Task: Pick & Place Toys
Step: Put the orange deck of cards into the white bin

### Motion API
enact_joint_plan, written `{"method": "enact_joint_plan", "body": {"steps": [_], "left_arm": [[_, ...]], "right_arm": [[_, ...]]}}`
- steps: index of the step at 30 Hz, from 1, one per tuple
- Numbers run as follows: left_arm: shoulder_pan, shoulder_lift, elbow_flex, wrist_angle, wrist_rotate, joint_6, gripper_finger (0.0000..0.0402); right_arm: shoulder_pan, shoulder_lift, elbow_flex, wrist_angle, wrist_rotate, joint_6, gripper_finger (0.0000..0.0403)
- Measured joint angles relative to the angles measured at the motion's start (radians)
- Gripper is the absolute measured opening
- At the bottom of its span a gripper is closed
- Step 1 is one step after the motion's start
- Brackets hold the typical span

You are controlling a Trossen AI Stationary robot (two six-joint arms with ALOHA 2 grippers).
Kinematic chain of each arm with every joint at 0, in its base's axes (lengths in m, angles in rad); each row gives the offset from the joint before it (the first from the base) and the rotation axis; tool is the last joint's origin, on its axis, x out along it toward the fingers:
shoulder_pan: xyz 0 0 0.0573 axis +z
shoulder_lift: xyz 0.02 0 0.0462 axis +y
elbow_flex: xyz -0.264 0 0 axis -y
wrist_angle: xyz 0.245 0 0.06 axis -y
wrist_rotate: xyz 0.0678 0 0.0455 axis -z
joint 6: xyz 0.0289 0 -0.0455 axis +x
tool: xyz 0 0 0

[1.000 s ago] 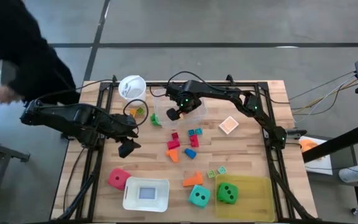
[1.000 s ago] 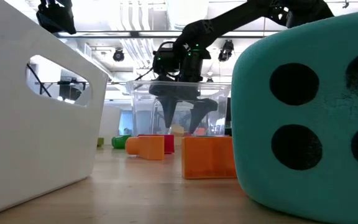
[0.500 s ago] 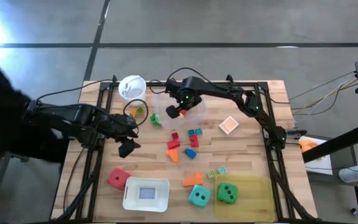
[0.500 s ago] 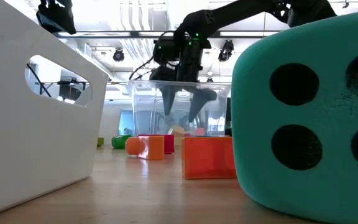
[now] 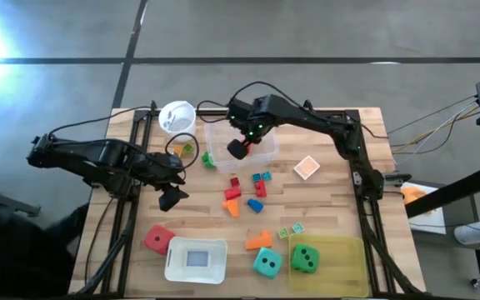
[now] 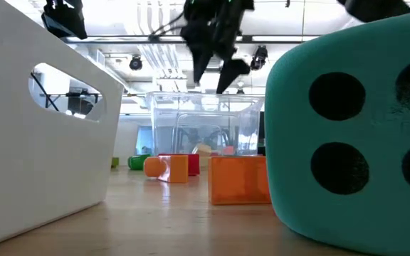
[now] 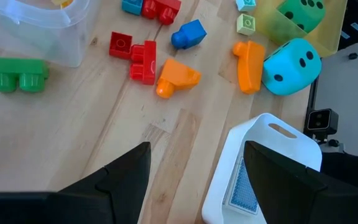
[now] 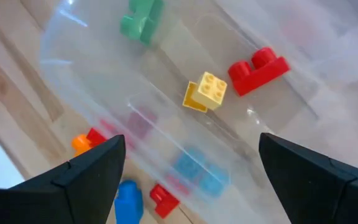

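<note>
Right pincer [image 5: 238, 150] hangs spread and empty above the clear tub [image 5: 267, 151], where a yellow block [image 8: 205, 91] and red block [image 8: 258, 70] lie, consistent with a release. Left pincer [image 5: 170, 197] waits spread over the desk [image 5: 332, 200]; loose blocks [image 5: 242, 196] remain outside.

bare wood beside left claw [image 5: 171, 198], blocks [image 5: 244, 193] crowding table middle

Two dark arms w/ black cables (green LEDs).

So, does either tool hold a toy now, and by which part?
No. The right tool hangs open above the tub, the left tool open over the table; both hold nothing.
</note>
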Motion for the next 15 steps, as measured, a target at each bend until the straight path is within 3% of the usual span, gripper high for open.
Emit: {"method": "enact_joint_plan", "body": {"steps": [9, 15], "left_arm": [[0.000, 0.000, 0.000, 0.000, 0.000, 0.000, 0.0262], [0.000, 0.000, 0.000, -0.001, 0.000, 0.004, 0.0262]], "right_arm": [[0.032, -0.136, -0.043, -0.082, 0.018, -0.059, 0.0361], [0.069, -0.279, -0.155, -0.113, 0.023, -0.205, 0.0361]]}}
